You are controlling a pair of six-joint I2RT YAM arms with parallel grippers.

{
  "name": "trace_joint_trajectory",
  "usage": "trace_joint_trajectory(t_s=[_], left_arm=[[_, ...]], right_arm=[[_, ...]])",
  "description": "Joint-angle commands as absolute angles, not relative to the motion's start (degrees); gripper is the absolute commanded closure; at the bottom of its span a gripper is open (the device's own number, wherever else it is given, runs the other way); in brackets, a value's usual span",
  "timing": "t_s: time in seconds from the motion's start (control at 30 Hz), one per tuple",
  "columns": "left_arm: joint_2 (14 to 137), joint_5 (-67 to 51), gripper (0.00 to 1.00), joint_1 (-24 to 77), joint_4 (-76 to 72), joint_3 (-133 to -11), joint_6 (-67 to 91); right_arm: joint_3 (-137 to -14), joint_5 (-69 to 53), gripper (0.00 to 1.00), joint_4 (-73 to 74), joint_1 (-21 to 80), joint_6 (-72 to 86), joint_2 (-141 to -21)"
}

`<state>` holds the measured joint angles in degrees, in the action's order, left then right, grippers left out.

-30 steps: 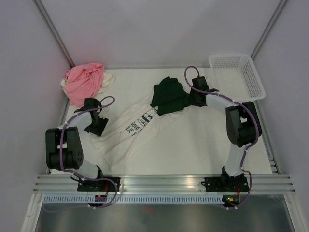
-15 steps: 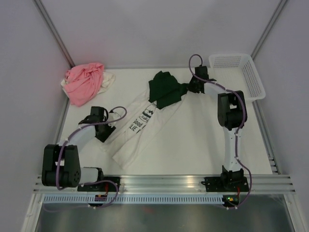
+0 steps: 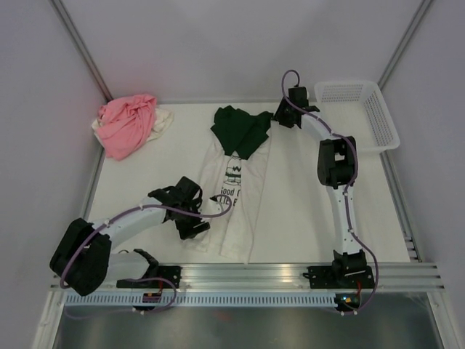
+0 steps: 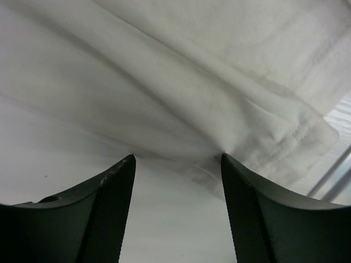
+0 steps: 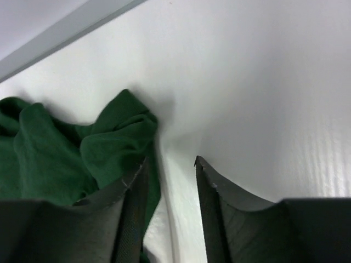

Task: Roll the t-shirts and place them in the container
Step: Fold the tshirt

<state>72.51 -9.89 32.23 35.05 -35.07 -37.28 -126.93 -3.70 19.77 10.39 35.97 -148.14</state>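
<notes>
Both sets of jaws are apart, left gripper (image 4: pixel 175 159) at the 7 o'clock hem of the printed cream tee (image 3: pixel 238 211), right gripper (image 5: pixel 171 161) beside the green sleeves folded over its 12 o'clock end, lettering (image 3: pixel 227 193) half folded away.

Both are the same build: the left arm (image 3: pixel 138 216) and right arm (image 3: pixel 343 214) are white tube links joined by chunky black joint housings, each sitting on a black base plate (image 3: pixel 341 277) on the aluminium rail (image 3: pixel 247 275). A thin purple cable (image 3: pixel 283 83) runs along the outside of each one and bows out in loose loops. Up close, the left gripper (image 4: pixel 176 156) and right gripper (image 5: pixel 171 159) have dark, near-black tapered fingers (image 4: pixel 109 219) with a fine knurled texture on the inner faces.
</notes>
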Motion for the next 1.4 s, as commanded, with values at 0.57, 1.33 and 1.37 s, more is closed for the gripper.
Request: trace_joint_trajectory(t_s=[0.57, 1.33, 1.37], left_arm=[[63.7, -3.1, 0.18, 23.6, 43.4, -47.5, -25.1], [76.9, -5.4, 0.25, 15.8, 39.2, -52.2, -21.4], [77.2, -5.5, 0.25, 15.8, 39.1, -52.5, -21.4]], right_arm=[[-57.8, -0.5, 0.51, 15.4, 23.5, 22.9, -93.9], [-51.3, -7.8, 0.90, 3.4, 30.1, 31.3, -99.2], [-52.0, -7.4, 0.97, 4.8, 29.7, 30.9, -99.4]])
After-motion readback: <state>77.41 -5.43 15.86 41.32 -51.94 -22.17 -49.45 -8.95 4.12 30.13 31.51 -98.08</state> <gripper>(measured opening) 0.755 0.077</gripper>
